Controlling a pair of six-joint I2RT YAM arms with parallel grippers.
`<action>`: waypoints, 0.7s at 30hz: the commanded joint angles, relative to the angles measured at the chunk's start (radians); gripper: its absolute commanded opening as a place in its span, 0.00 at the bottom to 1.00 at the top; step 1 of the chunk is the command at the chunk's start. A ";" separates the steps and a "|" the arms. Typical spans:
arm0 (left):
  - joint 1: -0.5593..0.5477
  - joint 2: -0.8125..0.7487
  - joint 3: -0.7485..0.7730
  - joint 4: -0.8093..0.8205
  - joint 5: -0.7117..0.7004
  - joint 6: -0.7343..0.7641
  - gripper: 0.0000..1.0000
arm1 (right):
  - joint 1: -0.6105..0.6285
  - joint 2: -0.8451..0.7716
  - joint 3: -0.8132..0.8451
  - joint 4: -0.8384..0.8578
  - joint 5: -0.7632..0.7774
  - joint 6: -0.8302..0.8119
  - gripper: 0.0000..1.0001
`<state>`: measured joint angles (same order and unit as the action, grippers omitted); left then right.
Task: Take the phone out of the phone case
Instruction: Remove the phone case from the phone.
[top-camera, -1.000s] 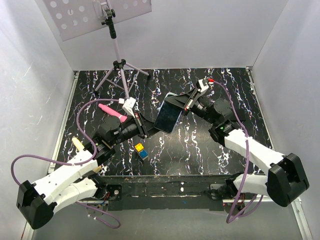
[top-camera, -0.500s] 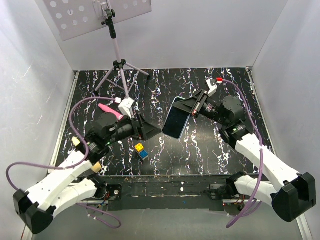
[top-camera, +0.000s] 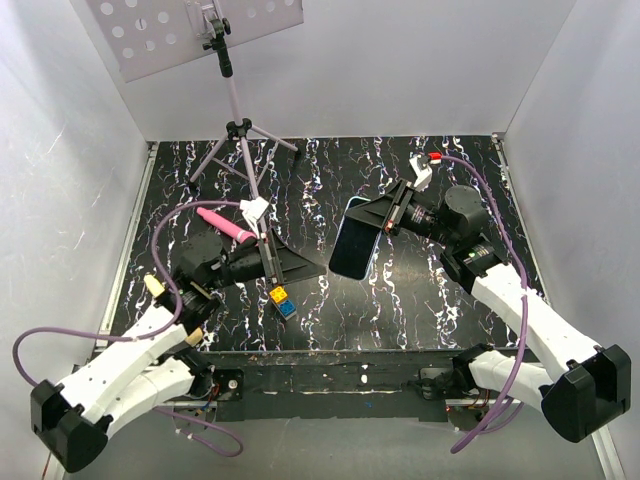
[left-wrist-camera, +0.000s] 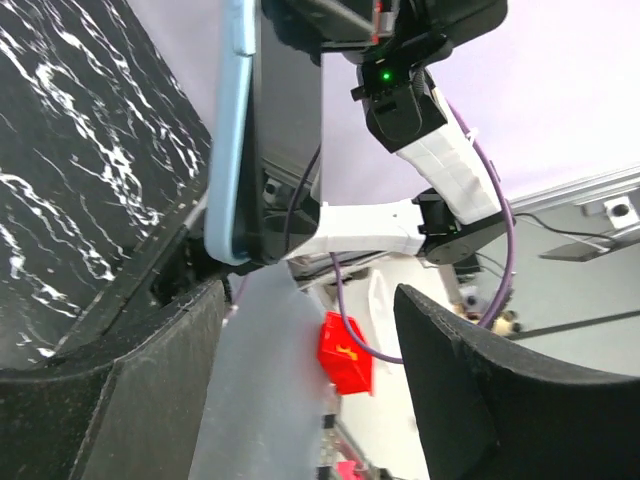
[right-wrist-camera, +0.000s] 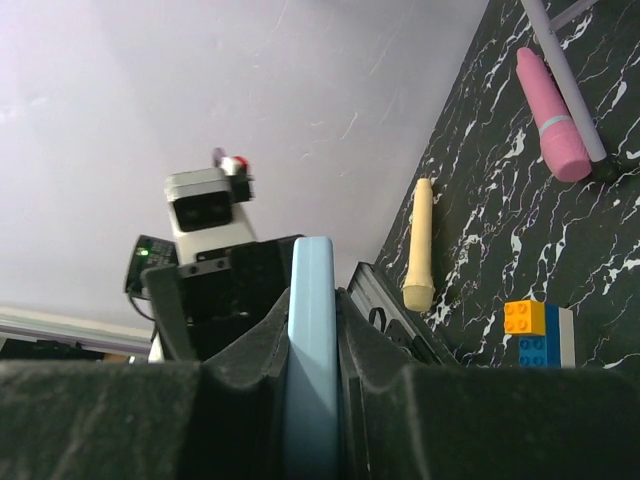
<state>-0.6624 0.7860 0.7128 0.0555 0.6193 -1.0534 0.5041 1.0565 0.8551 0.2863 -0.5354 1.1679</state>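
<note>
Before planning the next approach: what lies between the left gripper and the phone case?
Nothing. In the top view, only bare marbled table shows between the left gripper and the phone case.

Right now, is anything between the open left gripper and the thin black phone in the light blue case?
Nothing visible. The left gripper is open and apart from the thin black phone, which the right gripper holds aloft inside the light blue case. The coloured bricks lie lower, on the table.

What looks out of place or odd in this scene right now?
Nothing is spilled or broken. The only oddity: the phone case hangs tilted in mid-air, pinched at one end by the right gripper, while the open left gripper stands apart from it.
</note>
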 joint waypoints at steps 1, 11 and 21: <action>0.001 0.044 -0.101 0.378 0.089 -0.262 0.66 | -0.003 -0.021 0.033 0.093 -0.015 0.029 0.01; -0.020 0.094 -0.133 0.481 0.080 -0.330 0.67 | -0.003 -0.015 0.030 0.108 -0.017 0.035 0.01; -0.026 0.137 -0.128 0.475 0.042 -0.330 0.68 | -0.003 -0.003 0.012 0.168 -0.032 0.070 0.01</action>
<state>-0.6838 0.9047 0.5850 0.4957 0.6880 -1.3739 0.5041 1.0634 0.8547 0.3298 -0.5503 1.2022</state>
